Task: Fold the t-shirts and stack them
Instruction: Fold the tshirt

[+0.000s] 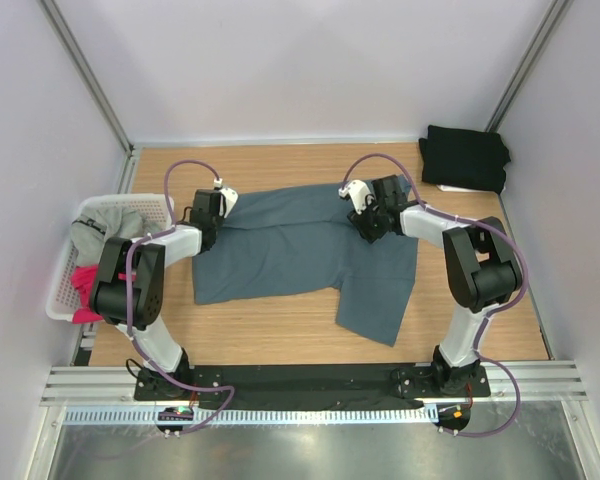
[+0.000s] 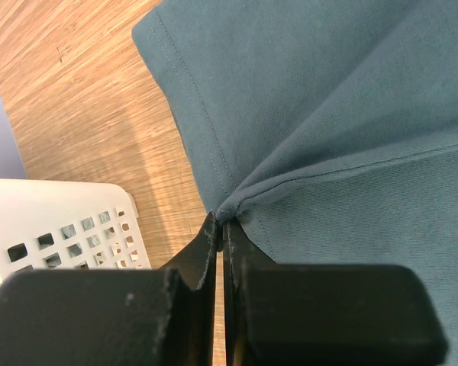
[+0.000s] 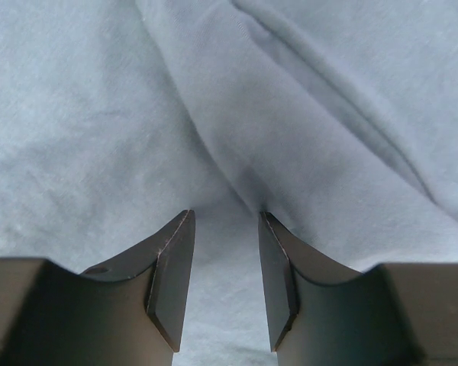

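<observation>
slate blue-grey t-shirt [image 1: 290, 255] lies spread on the table [image 1: 280, 335]. left gripper [image 2: 220, 225] reaches in low beside the basket [image 2: 61, 213], clamped on a pinched fold at the shirt's edge. right gripper [image 3: 225, 217] angles down onto the cloth, fingers partly open, seemingly gripping nothing.

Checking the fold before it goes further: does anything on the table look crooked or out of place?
The slate blue-grey cloth t-shirt lies unevenly: one flap juts toward the near edge on the right, and the cloth puckers into a ridge where the left tool pinches its edge. The folded black t-shirt looks tidy.
</observation>
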Tool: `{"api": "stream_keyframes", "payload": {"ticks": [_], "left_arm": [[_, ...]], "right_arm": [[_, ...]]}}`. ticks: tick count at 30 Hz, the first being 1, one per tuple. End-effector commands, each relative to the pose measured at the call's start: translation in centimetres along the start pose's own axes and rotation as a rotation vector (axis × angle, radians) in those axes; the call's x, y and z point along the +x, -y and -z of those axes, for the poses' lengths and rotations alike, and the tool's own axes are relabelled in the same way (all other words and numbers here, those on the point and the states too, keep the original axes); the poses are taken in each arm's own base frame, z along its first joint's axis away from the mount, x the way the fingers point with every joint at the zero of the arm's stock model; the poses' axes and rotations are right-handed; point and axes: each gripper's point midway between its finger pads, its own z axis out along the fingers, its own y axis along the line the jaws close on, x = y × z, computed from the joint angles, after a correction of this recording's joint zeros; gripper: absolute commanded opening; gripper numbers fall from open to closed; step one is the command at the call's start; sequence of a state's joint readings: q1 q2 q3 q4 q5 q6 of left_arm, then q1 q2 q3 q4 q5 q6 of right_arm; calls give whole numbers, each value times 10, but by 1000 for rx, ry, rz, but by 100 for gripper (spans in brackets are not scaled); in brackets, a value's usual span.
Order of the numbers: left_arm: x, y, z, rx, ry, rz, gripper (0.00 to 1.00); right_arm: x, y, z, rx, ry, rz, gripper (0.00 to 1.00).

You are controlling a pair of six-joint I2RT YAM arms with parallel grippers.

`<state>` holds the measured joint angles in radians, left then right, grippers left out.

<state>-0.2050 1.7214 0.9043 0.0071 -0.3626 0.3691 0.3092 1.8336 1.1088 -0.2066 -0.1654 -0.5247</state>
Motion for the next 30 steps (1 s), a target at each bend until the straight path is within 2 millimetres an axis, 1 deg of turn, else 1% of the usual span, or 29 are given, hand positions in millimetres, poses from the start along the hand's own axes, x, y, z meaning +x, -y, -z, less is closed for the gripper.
{"api": "stream_keyframes", "payload": {"ticks": [1, 9, 11, 12, 14, 17, 18, 22, 23, 30], "left_arm": [[-8, -4, 0, -17, 28, 38, 0], [-7, -4, 0, -17, 28, 37, 0], [-7, -4, 0, -17, 28, 40, 0], [-7, -4, 0, -16, 27, 38, 0], [-7, -4, 0, -17, 25, 37, 0], [-7, -4, 0, -17, 26, 38, 0], [-7, -4, -1, -17, 26, 39, 0], [-7, -4, 0, -17, 26, 39, 0], [-7, -4, -1, -17, 26, 38, 0], [-6, -4, 0, -21, 23, 39, 0]], "right_arm": [[-22, 17, 0, 73, 57, 48, 45], [-17, 24, -13, 100, 35, 57, 43], [-17, 26, -16, 109, 37, 60, 41], [-18, 27, -16, 113, 42, 59, 37], [-20, 28, -14, 118, 50, 53, 34], [-23, 30, -10, 127, 57, 51, 35], [-23, 29, -8, 121, 55, 52, 38], [-29, 26, 1, 116, 77, 55, 41], [-33, 27, 5, 118, 89, 57, 42], [-42, 26, 7, 110, 124, 50, 43]]}}
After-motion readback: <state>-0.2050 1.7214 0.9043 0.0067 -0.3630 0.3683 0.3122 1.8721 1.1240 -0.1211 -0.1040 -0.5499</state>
